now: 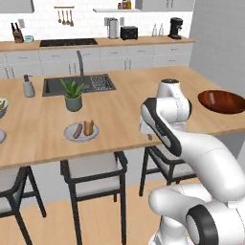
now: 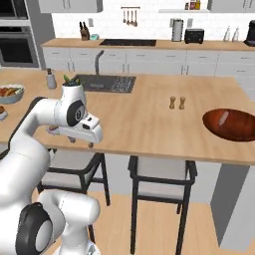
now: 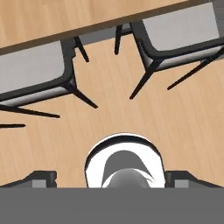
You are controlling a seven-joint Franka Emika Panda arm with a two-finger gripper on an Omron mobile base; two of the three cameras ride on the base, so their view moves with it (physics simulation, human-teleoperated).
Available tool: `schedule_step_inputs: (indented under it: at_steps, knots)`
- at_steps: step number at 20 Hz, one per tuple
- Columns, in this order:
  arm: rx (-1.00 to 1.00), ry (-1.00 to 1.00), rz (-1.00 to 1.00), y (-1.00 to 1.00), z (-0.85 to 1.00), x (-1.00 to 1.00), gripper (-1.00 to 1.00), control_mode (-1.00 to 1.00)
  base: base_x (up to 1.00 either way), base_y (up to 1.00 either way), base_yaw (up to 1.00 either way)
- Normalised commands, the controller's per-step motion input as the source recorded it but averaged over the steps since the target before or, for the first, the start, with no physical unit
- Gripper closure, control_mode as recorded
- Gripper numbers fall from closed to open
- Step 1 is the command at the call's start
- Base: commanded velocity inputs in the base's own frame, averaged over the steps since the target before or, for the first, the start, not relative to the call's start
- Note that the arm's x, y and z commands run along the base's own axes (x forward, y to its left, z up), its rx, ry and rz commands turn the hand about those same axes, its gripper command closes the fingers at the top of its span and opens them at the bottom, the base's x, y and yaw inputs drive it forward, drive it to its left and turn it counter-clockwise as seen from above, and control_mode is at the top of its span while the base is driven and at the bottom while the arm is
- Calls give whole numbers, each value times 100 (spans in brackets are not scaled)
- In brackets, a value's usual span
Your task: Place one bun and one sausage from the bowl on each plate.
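While the claw (image 1: pixel 149 136) hangs at the table's (image 1: pixel 119 119) near edge in the left base view, a plate (image 1: pixel 82 131) with sausage (image 1: pixel 77 131) and bun (image 1: pixel 88 127) lies to its left, the bowl (image 1: pixel 222 102) well to its right; from the right base view, the claw (image 2: pixel 82 142) is far left of the bowl (image 2: pixel 231 124); through the hand view, its fingers (image 3: pixel 41 178) stand wide, empty, above stools (image 3: pixel 33 74) and floor (image 3: pixel 109 118).

bowl (image 1: pixel 225 102) – right edge cut off | fruit bowl (image 1: pixel 2 109) – mostly cropped
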Motion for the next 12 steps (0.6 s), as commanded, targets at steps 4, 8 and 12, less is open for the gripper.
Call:
schedule_step_inputs:
  at_steps: [4,8,12]
  knots:
    - [0,0,0,0,0,0,-100,100,80,-100,0]
    - [0,0,0,0,0,0,-100,100,60,-100,0]
    - [0,0,0,0,0,0,-100,100,34,-100,-1]
